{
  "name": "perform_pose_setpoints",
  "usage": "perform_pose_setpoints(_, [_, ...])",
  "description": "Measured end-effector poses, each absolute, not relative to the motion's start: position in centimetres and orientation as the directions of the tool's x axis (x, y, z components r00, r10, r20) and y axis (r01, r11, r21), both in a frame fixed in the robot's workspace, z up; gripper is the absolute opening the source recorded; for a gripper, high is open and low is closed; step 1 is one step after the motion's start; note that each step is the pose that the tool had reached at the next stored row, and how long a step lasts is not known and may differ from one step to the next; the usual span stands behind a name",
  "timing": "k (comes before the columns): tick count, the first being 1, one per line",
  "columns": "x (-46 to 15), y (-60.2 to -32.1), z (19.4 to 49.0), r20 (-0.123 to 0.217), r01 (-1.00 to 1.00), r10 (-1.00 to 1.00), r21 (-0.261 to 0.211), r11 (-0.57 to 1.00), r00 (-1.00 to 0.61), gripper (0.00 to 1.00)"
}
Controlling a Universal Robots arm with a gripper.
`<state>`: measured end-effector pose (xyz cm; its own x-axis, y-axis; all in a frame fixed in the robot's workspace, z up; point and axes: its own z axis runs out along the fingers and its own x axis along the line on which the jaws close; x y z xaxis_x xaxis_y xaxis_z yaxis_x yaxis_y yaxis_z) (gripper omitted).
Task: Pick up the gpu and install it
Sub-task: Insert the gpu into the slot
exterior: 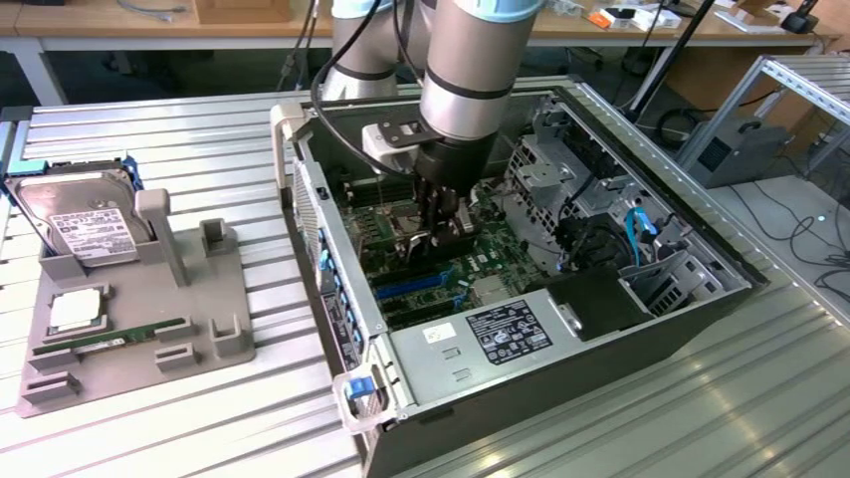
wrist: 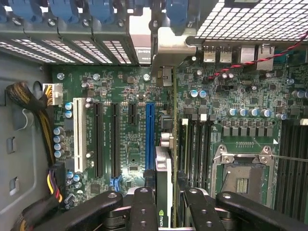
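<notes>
In the wrist view the gpu shows edge-on, a thin green card with a silver end bracket at its far end. My gripper is shut on it, with a black finger on each side of the card. The card is held upright just over the motherboard, beside the long blue slot. Whether its edge touches the board I cannot tell. In the exterior view the gripper reaches down into the open computer case, over the middle of the board.
A grey parts tray lies at the exterior view's left, carrying a hard drive, a processor and a memory stick. Case walls, drive cages and cable bundles surround the board.
</notes>
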<state>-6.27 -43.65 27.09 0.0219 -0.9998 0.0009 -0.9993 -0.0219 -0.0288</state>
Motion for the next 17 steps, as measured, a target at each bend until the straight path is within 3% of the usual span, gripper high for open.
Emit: perform_pose_setpoints(17, [-7.0, -45.2, 26.7, 0.001, -0.999, -1.0, -0.029, -0.022, 0.022, 0.27])
